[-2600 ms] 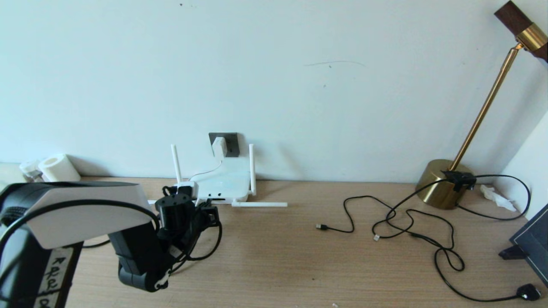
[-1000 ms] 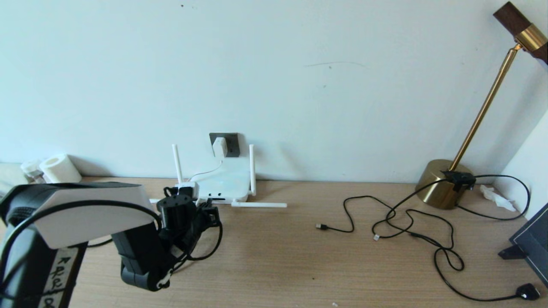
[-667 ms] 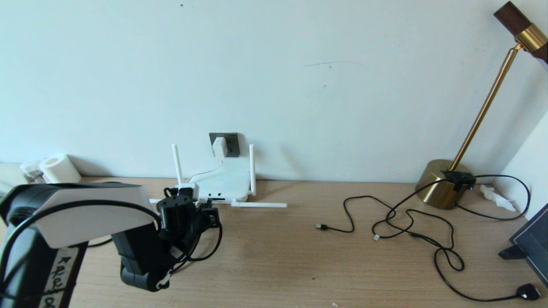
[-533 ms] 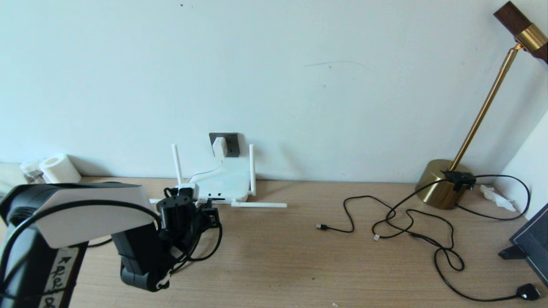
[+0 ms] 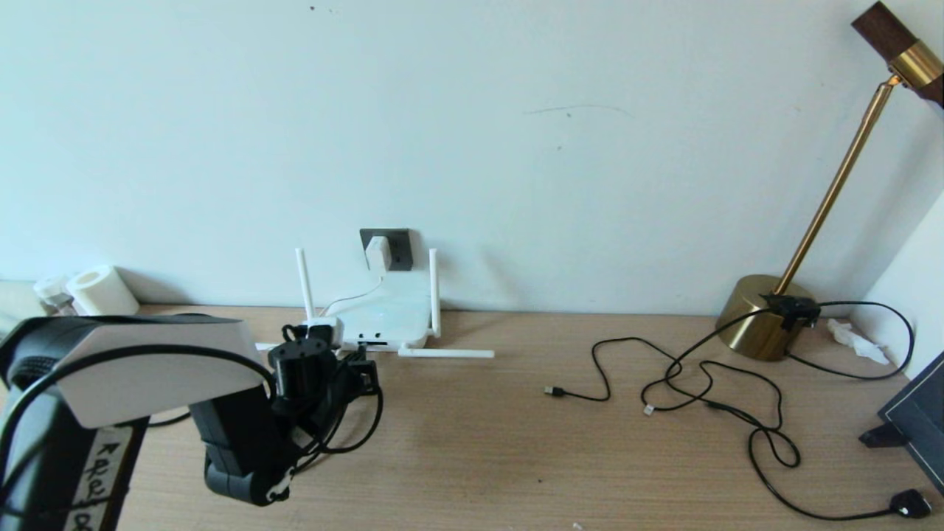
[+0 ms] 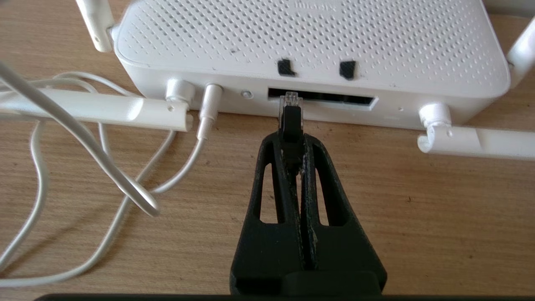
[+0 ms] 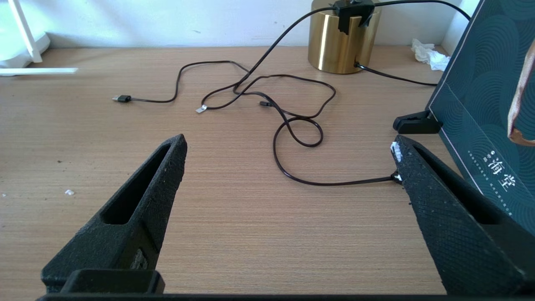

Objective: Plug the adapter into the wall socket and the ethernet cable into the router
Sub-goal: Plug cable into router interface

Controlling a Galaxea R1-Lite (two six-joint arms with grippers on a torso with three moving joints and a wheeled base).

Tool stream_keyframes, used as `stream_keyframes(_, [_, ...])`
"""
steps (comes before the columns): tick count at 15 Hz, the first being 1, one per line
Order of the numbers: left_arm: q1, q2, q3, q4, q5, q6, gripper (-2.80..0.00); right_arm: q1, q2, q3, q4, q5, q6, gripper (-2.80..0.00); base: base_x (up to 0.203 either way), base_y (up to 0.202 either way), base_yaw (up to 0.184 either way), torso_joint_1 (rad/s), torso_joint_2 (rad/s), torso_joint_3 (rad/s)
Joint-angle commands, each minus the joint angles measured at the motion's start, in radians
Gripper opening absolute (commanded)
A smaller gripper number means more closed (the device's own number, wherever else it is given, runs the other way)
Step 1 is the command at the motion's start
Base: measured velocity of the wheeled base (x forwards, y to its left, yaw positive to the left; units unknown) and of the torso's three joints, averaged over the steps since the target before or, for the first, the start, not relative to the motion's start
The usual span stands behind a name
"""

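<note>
- Left gripper point(image 6: 292, 140) jaws clenched on the ethernet cable point(image 6: 291, 121), its clear plug at the router point(image 6: 309, 46) port slot.
- Right gripper point(image 7: 288, 159) jaws released, hovering over the table point(image 7: 234, 217).

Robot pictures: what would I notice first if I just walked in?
The left gripper pinches the ethernet cable, whose clear plug sits right at the router's dark port slot. Behind the router, the adapter sits in the wall socket. Far right stands a gold lamp, thin black cables sprawling beside it.
</note>
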Motion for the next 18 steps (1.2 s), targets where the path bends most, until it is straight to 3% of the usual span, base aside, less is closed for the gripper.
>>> stream_keyframes(1, [-0.001,-0.007,0.004,-0.01,0.003,0.001,-2.8,0.0,0.002,0.0,0.0,0.0,0.0,0.0,0.0,0.0,0.0,0.0,0.0,0.0])
stream_keyframes(6, [-0.006,-0.008,0.032,-0.08,0.003,0.04,-2.8,0.0,0.002,0.0,0.0,0.0,0.0,0.0,0.0,0.0,0.0,0.0,0.0,0.0])
stream_keyframes(18, [-0.006,-0.003,0.04,-0.082,-0.011,0.04,-2.8,0.0,0.001,0.0,0.0,0.0,0.0,0.0,0.0,0.0,0.0,0.0,0.0,0.0])
